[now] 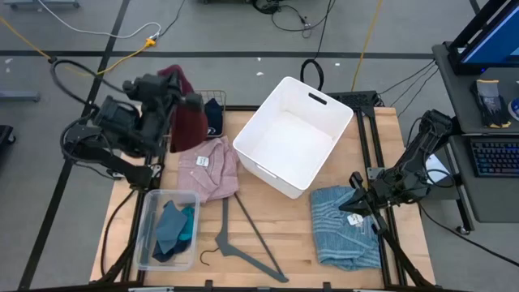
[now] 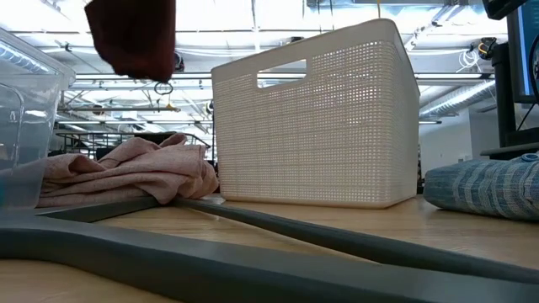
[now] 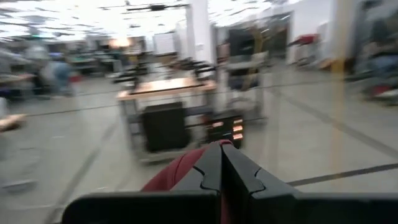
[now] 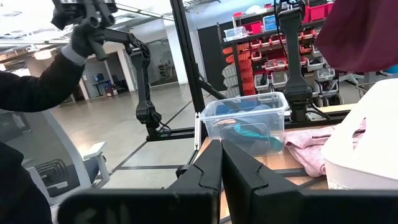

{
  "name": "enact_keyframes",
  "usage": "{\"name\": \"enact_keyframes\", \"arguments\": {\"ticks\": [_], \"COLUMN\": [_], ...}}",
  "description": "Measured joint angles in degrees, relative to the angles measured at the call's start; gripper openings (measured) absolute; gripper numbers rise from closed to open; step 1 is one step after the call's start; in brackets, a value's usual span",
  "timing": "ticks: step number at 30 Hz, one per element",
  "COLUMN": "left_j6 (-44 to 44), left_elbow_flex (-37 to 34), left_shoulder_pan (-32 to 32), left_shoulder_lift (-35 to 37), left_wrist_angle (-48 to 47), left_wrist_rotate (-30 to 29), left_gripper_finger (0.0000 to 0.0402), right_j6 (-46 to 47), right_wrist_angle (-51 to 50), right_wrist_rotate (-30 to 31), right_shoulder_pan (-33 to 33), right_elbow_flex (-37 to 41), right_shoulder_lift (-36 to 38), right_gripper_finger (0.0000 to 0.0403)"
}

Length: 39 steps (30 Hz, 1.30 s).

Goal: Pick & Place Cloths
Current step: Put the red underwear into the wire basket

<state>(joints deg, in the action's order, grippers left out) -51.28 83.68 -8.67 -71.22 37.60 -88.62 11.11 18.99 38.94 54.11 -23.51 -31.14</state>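
the left tool [image 1: 180, 101] clenches the maroon cloth [image 1: 188, 122], lifted above the table's [image 1: 292, 235] far left corner; the right tool [image 1: 359, 203], clamped empty, rests over the light-blue cloth [image 1: 345, 227] by the right edge.

Robotics lab or workshop, large open hall. Grey concrete floor [image 1: 211, 24] with taped lines and loose cables [image 1: 97, 32], ceiling strip lights [image 2: 278, 25], racks of red parts bins [image 4: 261, 43], other workbenches [image 3: 161, 87] across the room, a keyboard [image 1: 493, 158] and monitor beside the wooden counter [image 1: 284, 235].
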Motion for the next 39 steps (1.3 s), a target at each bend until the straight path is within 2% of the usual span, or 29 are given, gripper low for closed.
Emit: {"name": "enact_keyframes", "arguments": {"ticks": [7,11,18,26,31,39], "left_j6": [-0.4,2.9,4.2,14.9,18.6,14.8], "left_elbow_flex": [0.0,0.0,0.0,0.0,0.0,0.0], "left_shoulder_pan": [10.3,13.7,21.1,31.4,38.6,46.1], "left_shoulder_lift": [0.0,0.0,0.0,0.0,0.0,0.0], "left_wrist_angle": [-7.5,-11.4,-20.3,-41.5,-51.2,-55.5], "left_wrist_rotate": [-0.2,0.3,4.7,15.3,17.7,20.0], "left_gripper_finger": [0.0000,0.0000,0.0000,0.0000,0.0000,0.0000], "right_j6": [0.0,0.0,0.1,0.1,0.1,0.2], "right_wrist_angle": [0.0,0.0,0.0,0.0,0.0,0.0], "right_wrist_rotate": [0.0,0.0,0.0,0.3,0.3,1.6], "right_shoulder_pan": [0.0,0.0,0.0,0.0,0.0,0.0], "right_elbow_flex": [0.0,0.0,0.0,0.0,0.0,0.0], "right_shoulder_lift": [0.0,0.0,0.0,0.0,0.0,0.0], "right_gripper_finger": [0.0000,0.0000,0.0000,0.0000,0.0000,0.0000]}}
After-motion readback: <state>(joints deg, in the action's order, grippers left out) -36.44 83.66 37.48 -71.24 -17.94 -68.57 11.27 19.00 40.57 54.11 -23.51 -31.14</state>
